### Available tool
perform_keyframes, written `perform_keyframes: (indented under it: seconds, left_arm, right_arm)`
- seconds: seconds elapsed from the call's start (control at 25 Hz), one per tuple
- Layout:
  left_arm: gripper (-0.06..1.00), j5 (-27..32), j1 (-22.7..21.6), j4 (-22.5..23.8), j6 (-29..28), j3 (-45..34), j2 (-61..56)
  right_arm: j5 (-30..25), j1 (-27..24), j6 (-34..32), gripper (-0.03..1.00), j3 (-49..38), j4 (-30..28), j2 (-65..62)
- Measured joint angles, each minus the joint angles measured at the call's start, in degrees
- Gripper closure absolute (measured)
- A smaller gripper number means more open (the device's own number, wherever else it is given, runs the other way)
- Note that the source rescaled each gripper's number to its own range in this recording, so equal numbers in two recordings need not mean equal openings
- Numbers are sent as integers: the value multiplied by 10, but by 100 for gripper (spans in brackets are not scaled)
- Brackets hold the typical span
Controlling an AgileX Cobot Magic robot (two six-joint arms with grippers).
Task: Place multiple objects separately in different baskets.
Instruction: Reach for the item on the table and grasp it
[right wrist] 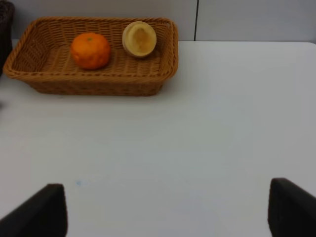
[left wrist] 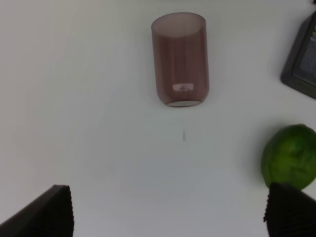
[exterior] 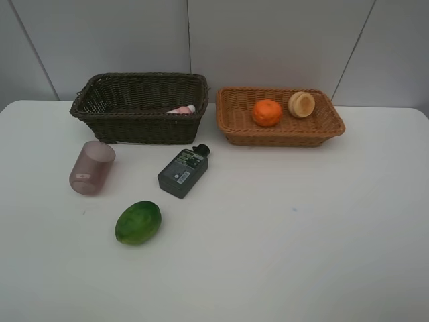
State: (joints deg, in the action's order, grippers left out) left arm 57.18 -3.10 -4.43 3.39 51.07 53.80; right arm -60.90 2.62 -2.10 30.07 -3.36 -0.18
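Observation:
The dark brown basket at the back left holds the pink white-capped bottle. The orange-tan basket at the back right holds the orange and the pale round fruit. On the table in front of the dark basket lie the purple cup on its side, the flat dark-green bottle and the green oval fruit. My left gripper is open and empty above the table, short of the cup, with the green fruit beside one finger. My right gripper is open and empty, well back from the tan basket.
Neither arm shows in the exterior high view. A white panelled wall stands just behind both baskets. The white table is bare at the front and right. A corner of the dark basket shows in the right wrist view.

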Motion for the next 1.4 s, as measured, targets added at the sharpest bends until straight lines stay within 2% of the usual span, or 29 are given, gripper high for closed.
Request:
perform_keyframes:
  seconds: [0.16, 0.44, 0.64, 0.76, 0.92, 1.12, 1.4]
  left_arm:
    - [-6, -37, 23, 8, -13, 0, 69]
    - [-6, -64, 151, 16, -14, 0, 157]
    - [-6, -107, 249, 16, -14, 0, 222]
    - [-6, -131, 295, 16, -13, 3, 260]
    - [-6, -132, 348, 16, -13, 38, 326]
    - [-6, -106, 386, 17, -13, 86, 396]
    - [-6, -99, 406, 44, -13, 91, 452]
  right_arm:
    - [1, 0, 0, 15, 0, 0, 0]
    - [1, 0, 0, 15, 0, 0, 0]
    - [1, 0, 0, 15, 0, 0, 0]
    - [1, 0, 0, 15, 0, 0, 0]
    - [1, 0, 0, 15, 0, 0, 0]
    - [1, 0, 0, 15, 0, 0, 0]
    - [1, 0, 0, 15, 0, 0, 0]
